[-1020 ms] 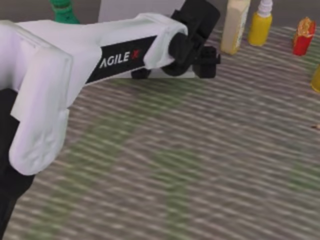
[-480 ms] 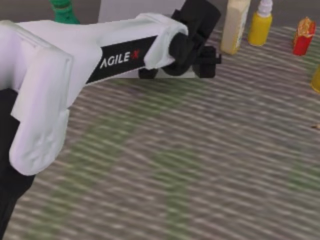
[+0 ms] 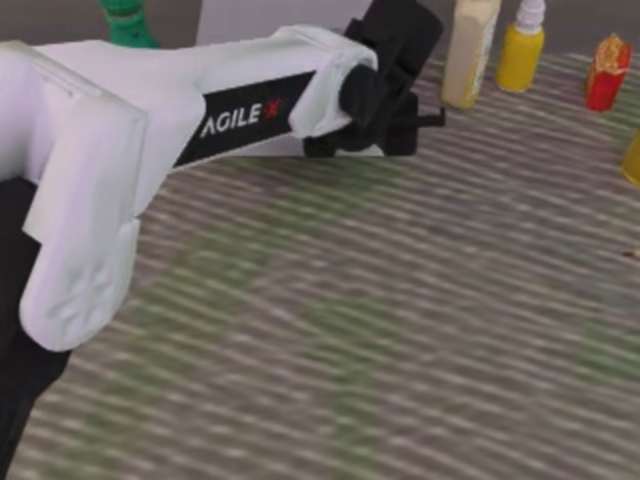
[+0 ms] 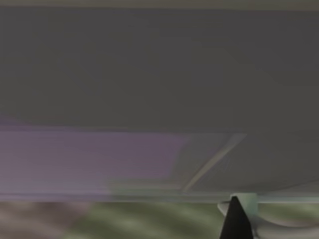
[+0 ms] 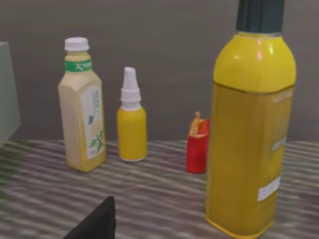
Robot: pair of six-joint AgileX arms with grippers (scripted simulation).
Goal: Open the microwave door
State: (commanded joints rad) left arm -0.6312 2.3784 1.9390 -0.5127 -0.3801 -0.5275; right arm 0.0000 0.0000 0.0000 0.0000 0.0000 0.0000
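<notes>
My left arm reaches across to the back of the table, where the light-grey microwave [image 3: 258, 18] stands mostly hidden behind it. The left gripper [image 3: 380, 132] sits against the microwave's front, low down, with its two dark fingers [image 3: 320, 146] apart. Up close, the left wrist view is filled by the microwave door [image 4: 159, 69] and its dark grey window. A lilac band [image 4: 75, 159] shows low in that window. One dark fingertip [image 4: 234, 221] touches a pale edge at the door's bottom. Whether the door is ajar cannot be told. My right gripper [image 5: 97, 224] is parked out of the top view.
Right of the microwave stand a cream bottle [image 3: 470, 50], a yellow squeeze bottle [image 3: 520, 50] and a red fries box [image 3: 607, 70]. A big yellow bottle [image 5: 249, 134] stands close to the right gripper. A green bottle [image 3: 128, 22] is at the back left.
The left gripper's dark finger under the arm has slid rightwards towards the other finger, narrowing the gap. The arm itself has hardly moved.
</notes>
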